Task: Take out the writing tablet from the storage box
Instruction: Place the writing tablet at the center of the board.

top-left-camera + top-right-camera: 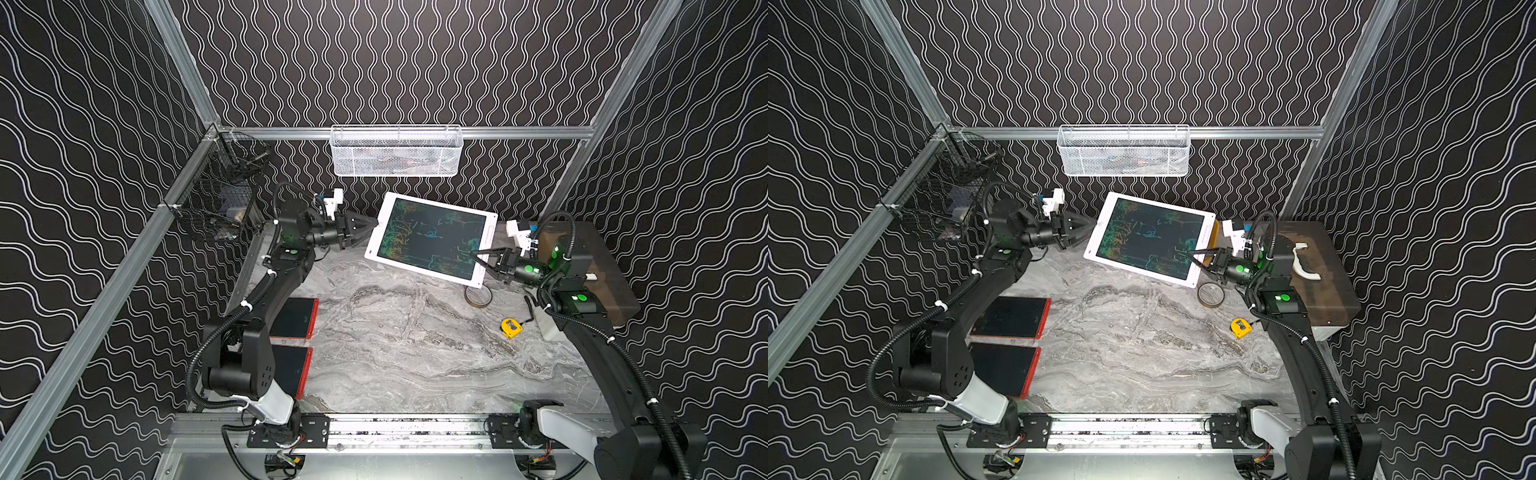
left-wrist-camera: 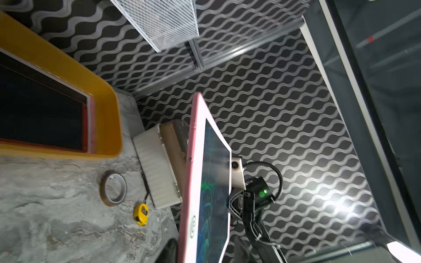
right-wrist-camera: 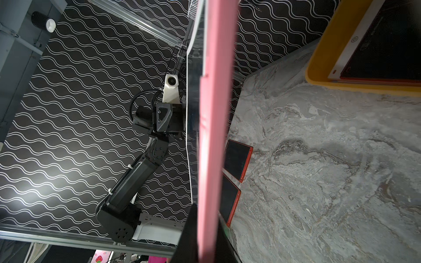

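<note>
The white-framed writing tablet (image 1: pixel 432 241) hangs tilted above the shallow yellow plastic storage box (image 2: pixel 104 113) — lifted out, not yet set down — the right gripper (image 1: pixel 477 257) clamped on its edge, the left gripper (image 1: pixel 375 225) touching the opposite edge, its finger state unreadable.

Both top views looked steeply down from high above the writing tablet (image 1: pixel 432 239), on its near side, covering the whole table (image 1: pixel 415 353). Each wrist camera sat close against an opposite edge of the tablet, facing across it; both shared the storage box (image 2: pixel 107 118).
</note>
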Robot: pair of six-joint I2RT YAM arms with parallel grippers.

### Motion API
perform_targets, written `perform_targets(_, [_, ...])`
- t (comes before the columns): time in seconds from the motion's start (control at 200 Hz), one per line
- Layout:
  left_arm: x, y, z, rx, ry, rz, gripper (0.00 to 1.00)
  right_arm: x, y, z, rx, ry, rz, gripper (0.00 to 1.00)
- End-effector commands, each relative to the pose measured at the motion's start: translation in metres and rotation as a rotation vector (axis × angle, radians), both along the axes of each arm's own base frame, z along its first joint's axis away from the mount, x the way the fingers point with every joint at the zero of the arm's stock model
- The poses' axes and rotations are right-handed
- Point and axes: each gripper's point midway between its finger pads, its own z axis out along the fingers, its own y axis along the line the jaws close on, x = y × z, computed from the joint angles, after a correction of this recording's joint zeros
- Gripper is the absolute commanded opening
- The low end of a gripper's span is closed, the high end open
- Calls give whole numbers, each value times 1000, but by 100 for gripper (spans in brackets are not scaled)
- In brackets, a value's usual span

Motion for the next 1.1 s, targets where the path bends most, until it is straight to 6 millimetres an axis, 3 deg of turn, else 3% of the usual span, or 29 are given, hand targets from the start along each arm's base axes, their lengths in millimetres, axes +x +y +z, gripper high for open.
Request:
perform_targets(0.0, [6, 16, -27, 215, -5, 96, 67, 12, -8, 2, -20, -5, -70, 1])
perform_targets(0.09, [8, 33, -33, 370, -1, 181, 80, 24, -13, -6, -63, 17, -108, 0])
perform_targets(0.24, [2, 61, -21, 547, -43, 320, 86, 52, -16, -20, -73, 62, -152, 0])
perform_targets(0.355, [-17, 79, -12, 649, -68, 410, 88, 79, -4, -30, -21, 75, -146, 0])
perform_targets(0.44, [-36, 87, -10, 680, -74, 456, 89, 95, 20, -43, -35, 88, -107, 0])
perform_targets(0.46, [-41, 89, -10, 687, -74, 465, 89, 99, 29, -36, -37, 70, -90, 0])
perform_targets(0.605, [-70, 98, -16, 743, -53, 503, 90, 121, 96, -53, -65, 85, 31, 0])
perform_targets(0.831, [-96, 107, -15, 791, -41, 531, 91, 157, 177, -76, 40, 125, 148, 0])
perform_targets(0.886, [-100, 110, -15, 812, -40, 542, 92, 156, 192, -74, 53, 120, 177, 0])
perform_targets(0.896, [-101, 110, -15, 814, -38, 543, 92, 158, 196, -85, 46, 140, 182, 0])
perform_targets(0.926, [-103, 112, -16, 823, -37, 547, 93, 157, 203, -91, 40, 153, 195, 0])
perform_targets(1.006, [-106, 113, -17, 832, -35, 547, 94, 154, 207, -97, 35, 172, 217, 0])
perform_targets(1.036, [-107, 112, -17, 827, -39, 543, 94, 140, 218, -99, 30, 179, 252, 0])
perform_targets(1.096, [-108, 109, -17, 814, -42, 533, 94, 128, 216, -107, 14, 204, 259, 0])
